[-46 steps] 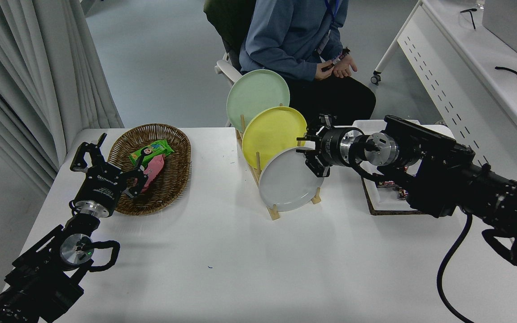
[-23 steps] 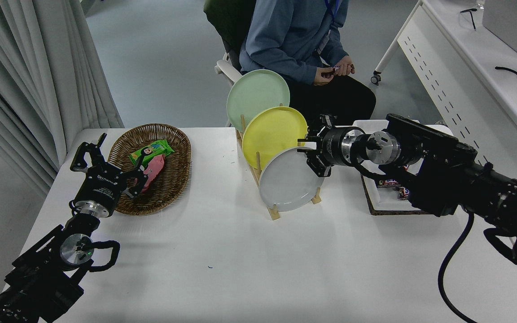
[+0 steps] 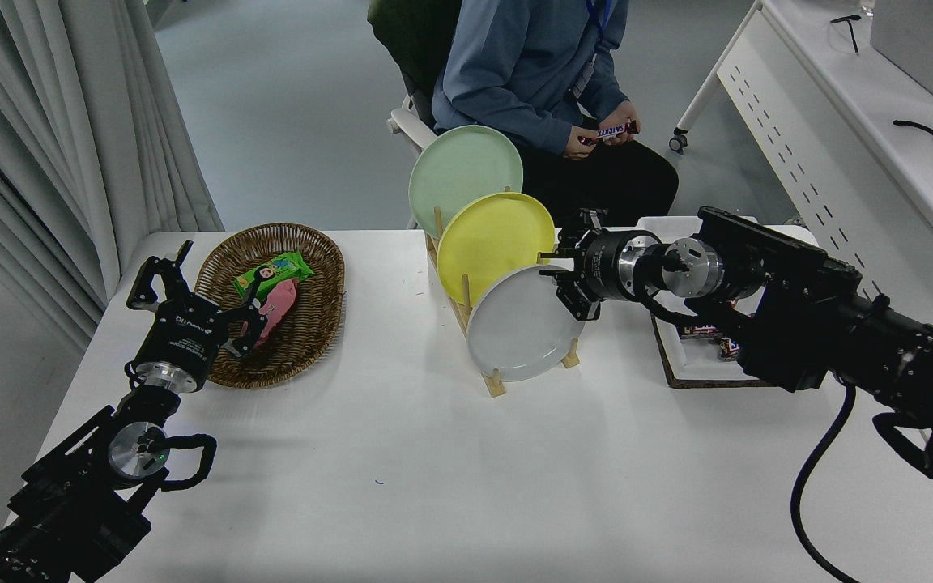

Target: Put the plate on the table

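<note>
A: anything change? 
B: barely. The right end effector [image 3: 565, 279] crept a bit right; its fingers sit apart at the upper right rim of the grey plate [image 3: 519, 328], upright in the wooden rack [image 3: 492, 380].
A: left end effector [image 3: 191, 295]? 
B: parked, fingers spread, by the basket [image 3: 317, 320] on the white worktop [image 3: 434, 478].

**Table layout with rack, basket and tray**

A rack [image 3: 491, 368] stands mid-table [image 3: 450, 486], holding three plates upright in a row from front to back: the plate [image 3: 519, 328] nearest, a second plate [image 3: 491, 239] behind it, a third plate [image 3: 462, 174] farthest. Left of the rack sits a basket [image 3: 317, 324] with packets [image 3: 272, 291] in it. Right of the rack lies a tray [image 3: 689, 372]. The right gripper [image 3: 564, 279] is at the front plate's upper right rim. The left gripper [image 3: 191, 300] sits just beside the basket's left. A person [image 3: 531, 73] sits behind the table; a desk [image 3: 863, 138] stands far right.
</note>
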### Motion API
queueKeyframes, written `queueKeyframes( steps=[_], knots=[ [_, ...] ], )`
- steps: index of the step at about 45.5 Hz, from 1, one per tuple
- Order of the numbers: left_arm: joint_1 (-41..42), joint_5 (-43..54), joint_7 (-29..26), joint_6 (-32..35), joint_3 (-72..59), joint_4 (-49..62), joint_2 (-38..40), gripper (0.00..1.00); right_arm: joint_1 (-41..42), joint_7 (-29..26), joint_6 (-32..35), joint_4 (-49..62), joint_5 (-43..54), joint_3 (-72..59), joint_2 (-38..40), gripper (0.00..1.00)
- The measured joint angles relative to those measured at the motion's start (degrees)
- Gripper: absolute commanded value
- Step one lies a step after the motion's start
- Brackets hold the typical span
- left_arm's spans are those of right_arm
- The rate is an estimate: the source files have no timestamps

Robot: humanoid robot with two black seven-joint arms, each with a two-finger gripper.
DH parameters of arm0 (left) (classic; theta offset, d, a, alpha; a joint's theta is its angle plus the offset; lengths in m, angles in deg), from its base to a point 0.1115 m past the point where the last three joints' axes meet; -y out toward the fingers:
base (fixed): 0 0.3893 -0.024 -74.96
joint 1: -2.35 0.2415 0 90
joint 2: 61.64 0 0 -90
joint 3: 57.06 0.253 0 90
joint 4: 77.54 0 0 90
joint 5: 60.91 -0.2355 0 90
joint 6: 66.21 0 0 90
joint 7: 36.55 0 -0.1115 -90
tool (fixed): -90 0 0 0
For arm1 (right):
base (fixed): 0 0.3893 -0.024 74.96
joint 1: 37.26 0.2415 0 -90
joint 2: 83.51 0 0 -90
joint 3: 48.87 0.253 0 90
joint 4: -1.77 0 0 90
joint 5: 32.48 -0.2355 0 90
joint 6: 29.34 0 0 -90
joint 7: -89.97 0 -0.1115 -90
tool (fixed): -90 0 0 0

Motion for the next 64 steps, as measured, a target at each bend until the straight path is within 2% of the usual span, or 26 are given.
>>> queueKeyframes(
  steps=[12,34,46,64],
  knots=[
    [0.0,0.0,0.0,0.0,0.0,0.0,0.0,1.0,0.1,0.0,0.1,0.1,0.1,0.0,0.0,0.17],
    [0.0,0.0,0.0,0.0,0.0,0.0,0.0,1.0,0.0,0.0,0.1,0.4,0.2,0.0,0.0,0.11],
    [0.0,0.0,0.0,0.0,0.0,0.0,0.0,1.0,0.0,0.0,0.2,0.4,0.3,0.0,0.0,0.02],
    [0.0,0.0,0.0,0.0,0.0,0.0,0.0,1.0,-0.1,-0.1,0.2,0.1,0.3,-0.1,0.0,0.0]
  ],
)
